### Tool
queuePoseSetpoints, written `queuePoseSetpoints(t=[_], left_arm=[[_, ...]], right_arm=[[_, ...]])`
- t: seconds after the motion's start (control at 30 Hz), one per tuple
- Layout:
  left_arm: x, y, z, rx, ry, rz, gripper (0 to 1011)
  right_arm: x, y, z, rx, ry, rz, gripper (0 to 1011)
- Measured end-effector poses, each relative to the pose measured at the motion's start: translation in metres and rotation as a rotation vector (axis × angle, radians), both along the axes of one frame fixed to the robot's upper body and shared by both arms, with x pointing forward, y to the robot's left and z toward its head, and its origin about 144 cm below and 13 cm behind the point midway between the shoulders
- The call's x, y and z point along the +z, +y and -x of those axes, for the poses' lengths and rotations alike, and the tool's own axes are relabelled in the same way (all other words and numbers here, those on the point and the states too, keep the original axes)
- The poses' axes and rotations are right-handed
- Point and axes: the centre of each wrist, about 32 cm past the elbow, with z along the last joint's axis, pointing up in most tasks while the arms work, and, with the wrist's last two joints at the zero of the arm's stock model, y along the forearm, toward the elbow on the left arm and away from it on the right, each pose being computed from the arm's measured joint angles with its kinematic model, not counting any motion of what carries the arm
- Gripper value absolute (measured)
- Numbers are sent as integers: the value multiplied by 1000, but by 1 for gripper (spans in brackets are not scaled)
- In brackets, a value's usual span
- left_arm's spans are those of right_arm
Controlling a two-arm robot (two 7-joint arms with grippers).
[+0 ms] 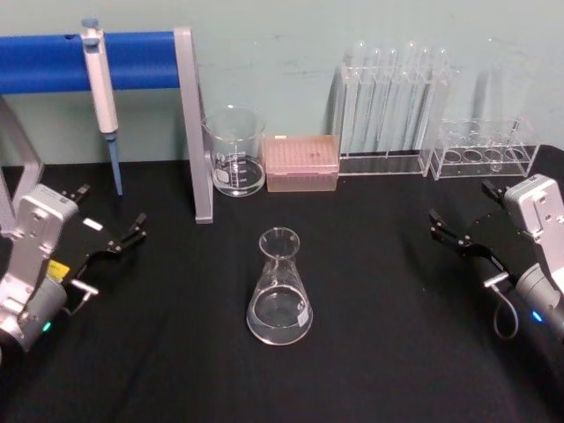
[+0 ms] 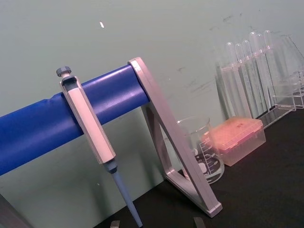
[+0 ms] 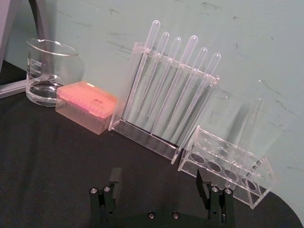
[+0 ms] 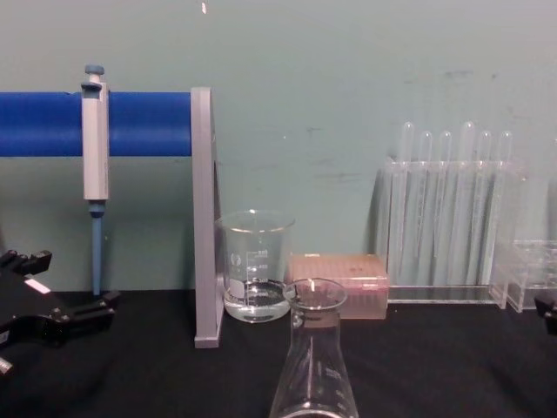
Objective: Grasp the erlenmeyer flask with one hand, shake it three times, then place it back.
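Erlenmeyer flask [image 1: 280, 286] upright on table [image 1: 397, 352], centre, well apart from beaker [image 1: 234, 152] behind it. Long axis vertical, neck up. Left gripper [image 1: 110, 211] near left edge, fingers spread wide, holding nothing. Right gripper [image 1: 463, 204] near right edge, likewise spread and empty. Flask lies inward of both, about midway between them; neither arm clearly nearer. Judgement: level side approach at neck suits either.
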Motion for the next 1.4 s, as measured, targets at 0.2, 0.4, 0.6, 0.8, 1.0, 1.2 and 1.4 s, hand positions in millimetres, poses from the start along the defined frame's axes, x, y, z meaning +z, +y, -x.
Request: queuePoseSetpoints(t=[0.2, 0.4, 0.6, 0.8, 1.0, 1.2, 1.4], left_arm=[[0, 0, 0, 0, 0, 0, 1001], [0, 0, 0, 0, 0, 0, 1001], [0, 0, 0, 0, 0, 0, 1001], [0, 0, 0, 0, 0, 0, 1001], [0, 0, 0, 0, 0, 0, 1001], [0, 0, 0, 0, 0, 0, 1001], [0, 0, 0, 0, 0, 0, 1001]], right_arm=[[0, 0, 0, 0, 0, 0, 1003], [0, 0, 0, 0, 0, 0, 1002], [0, 0, 0, 0, 0, 0, 1002], [0, 0, 0, 0, 0, 0, 1003], [0, 0, 0, 0, 0, 0, 1003], [0, 0, 0, 0, 0, 0, 1003], [0, 0, 0, -1, -1, -1, 1003]])
